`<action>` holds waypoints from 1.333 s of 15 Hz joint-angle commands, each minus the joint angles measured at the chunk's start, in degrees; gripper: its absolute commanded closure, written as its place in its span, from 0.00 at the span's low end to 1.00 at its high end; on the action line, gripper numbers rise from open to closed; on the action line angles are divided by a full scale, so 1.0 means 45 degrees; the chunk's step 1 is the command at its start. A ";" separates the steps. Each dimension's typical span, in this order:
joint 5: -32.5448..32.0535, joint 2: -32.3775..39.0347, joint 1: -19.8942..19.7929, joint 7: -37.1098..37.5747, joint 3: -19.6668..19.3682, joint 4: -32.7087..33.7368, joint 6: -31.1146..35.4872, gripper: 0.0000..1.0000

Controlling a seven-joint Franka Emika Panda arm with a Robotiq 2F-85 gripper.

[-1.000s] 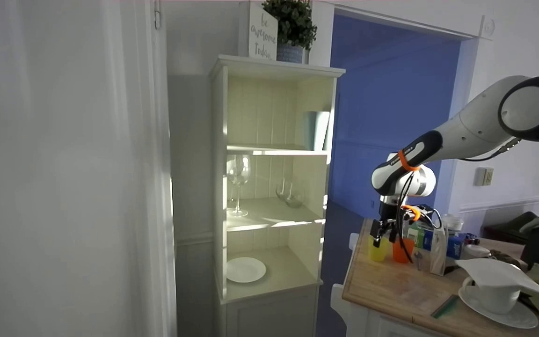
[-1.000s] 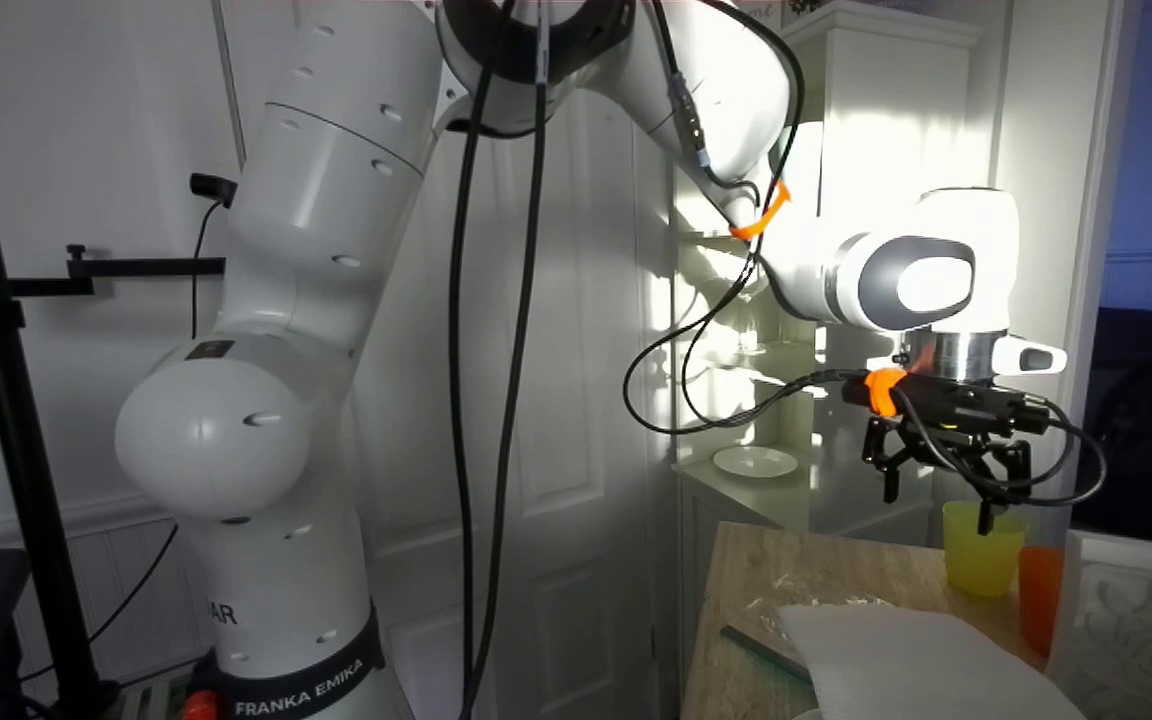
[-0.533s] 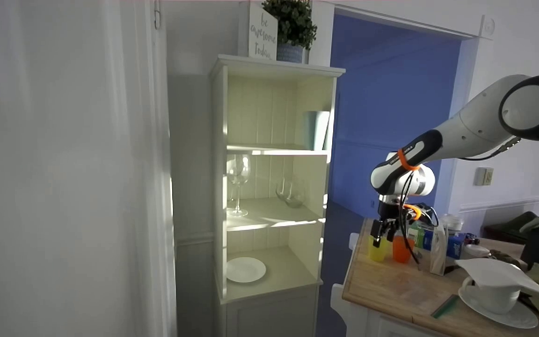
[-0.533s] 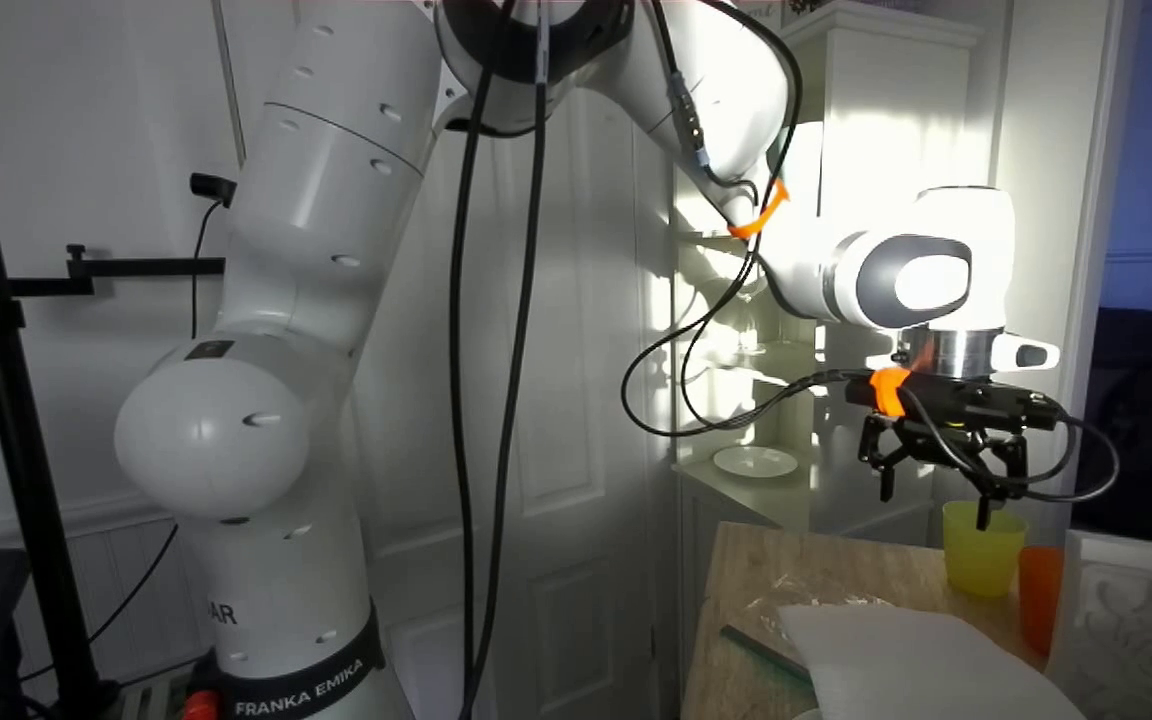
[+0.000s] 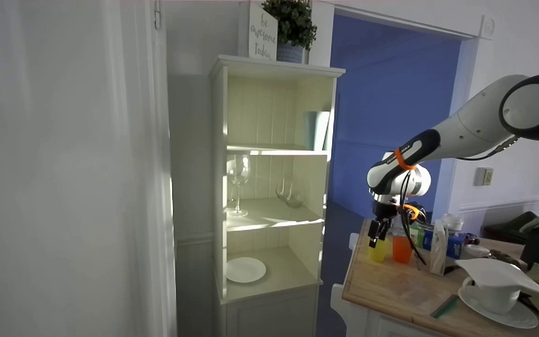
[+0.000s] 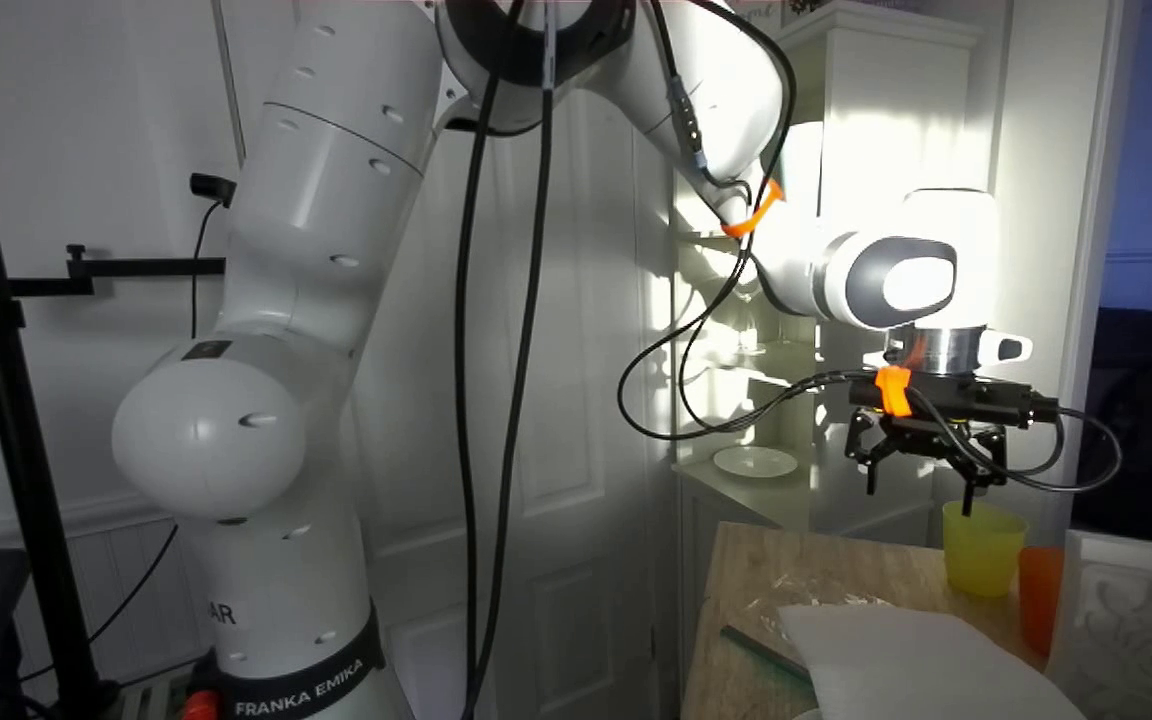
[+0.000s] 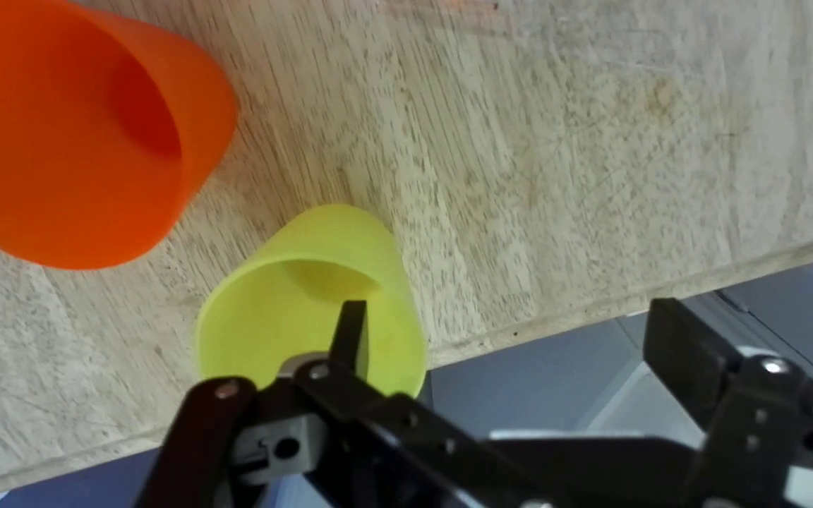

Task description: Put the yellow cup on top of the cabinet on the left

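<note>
The yellow cup (image 5: 378, 253) stands upright on the wooden counter near its edge; it also shows in an exterior view (image 6: 984, 558) and in the wrist view (image 7: 293, 303). My gripper (image 6: 920, 500) is open and empty above the counter, higher than the cup and offset to one side. In the wrist view the gripper (image 7: 509, 305) has one finger (image 7: 351, 339) overlapping the cup's mouth; the other finger (image 7: 685, 353) is beyond the counter edge. The cup is not between the fingers. The tall white cabinet (image 5: 279, 67) stands apart from the counter; its side panel shows in an exterior view (image 6: 896, 110).
An orange cup (image 7: 202, 106) stands close beside the yellow cup. A sign (image 5: 263, 35) and a potted plant (image 5: 290, 28) stand on the cabinet top. Glasses (image 5: 238, 173) and a plate (image 5: 245, 270) are on its shelves. A white cup and saucer (image 5: 498, 299) sit on the counter (image 5: 391, 295).
My gripper has moved slightly left in both exterior views and a little up in one of them, and has turned slightly. It stays open. The yellow cup has not moved.
</note>
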 commanded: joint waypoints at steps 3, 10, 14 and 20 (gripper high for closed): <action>0.0880 0.0131 -0.0487 -0.1414 0.0482 0.0059 0.0981 0.00; 0.0893 0.0514 -0.0519 -0.1541 0.0418 0.0189 0.1073 0.29; 0.0784 0.0655 -0.0508 -0.1454 0.0395 0.0218 0.1086 0.53; 0.0747 0.0546 -0.0410 -0.0888 0.0292 0.0167 0.1225 0.94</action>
